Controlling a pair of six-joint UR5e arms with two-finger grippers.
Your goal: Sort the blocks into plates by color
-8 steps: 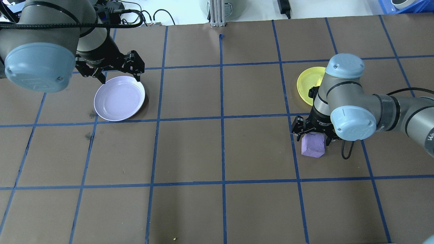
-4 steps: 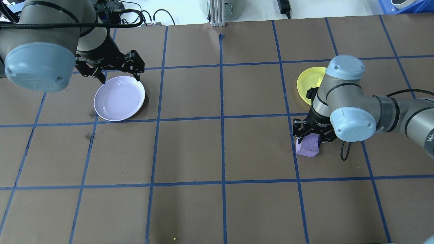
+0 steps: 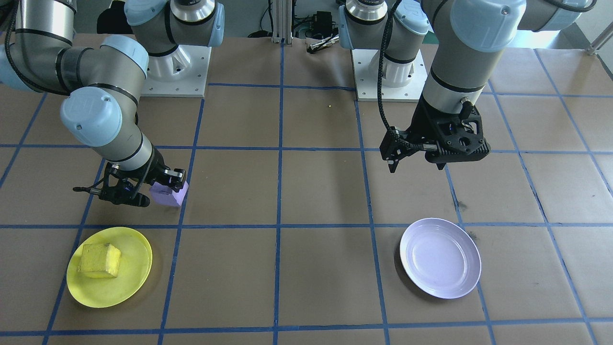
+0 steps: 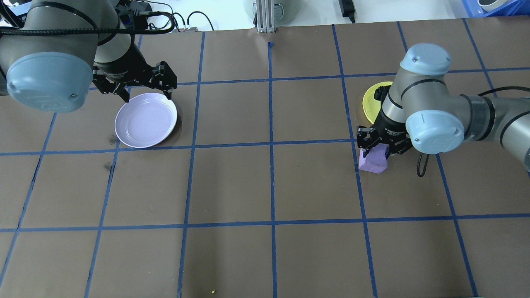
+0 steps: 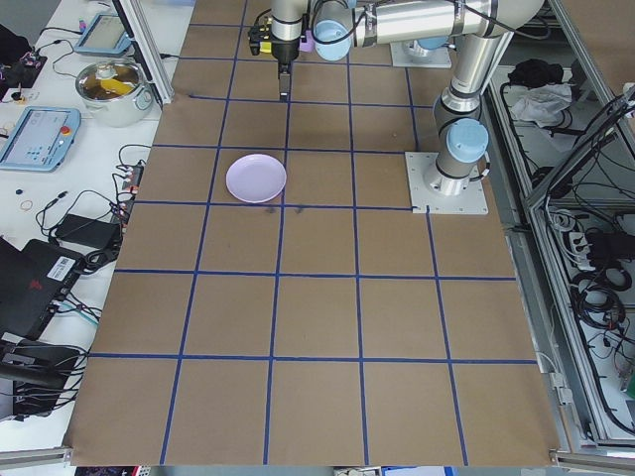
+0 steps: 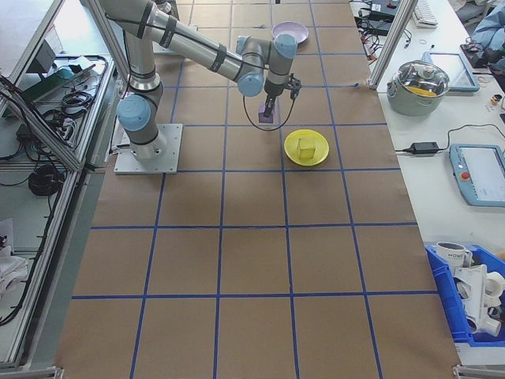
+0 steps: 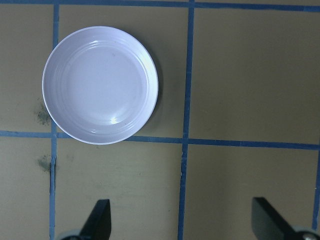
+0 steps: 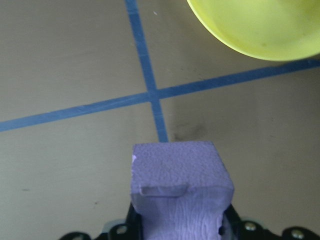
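Note:
My right gripper [image 3: 163, 188] is shut on the pale purple block [image 3: 168, 195], which it holds tilted just above the table beside the yellow plate [image 3: 136, 280]. From overhead the purple block [image 4: 373, 161] hangs under the right gripper [image 4: 381, 145], and the right arm covers part of the yellow plate [image 4: 371, 103]. The yellow block [image 3: 99, 259] lies in that plate. The right wrist view has the purple block [image 8: 180, 175] close up, the yellow plate [image 8: 260, 27] beyond it. My left gripper [image 4: 147, 95] hovers open high by the near edge of the empty lavender plate [image 4: 145, 120], also seen as the lavender plate [image 7: 100, 85].
Blue tape lines divide the brown table into squares. Beyond the far edge lie cables, a metal pot [image 6: 424, 79] and a tablet [image 6: 481, 174]. The two arm bases [image 3: 388, 72] stand at the robot's side of the table.
The right gripper has closed on the purple block and carried it up and toward the yellow plate, slightly leftward in the overhead view. The left arm has not moved.

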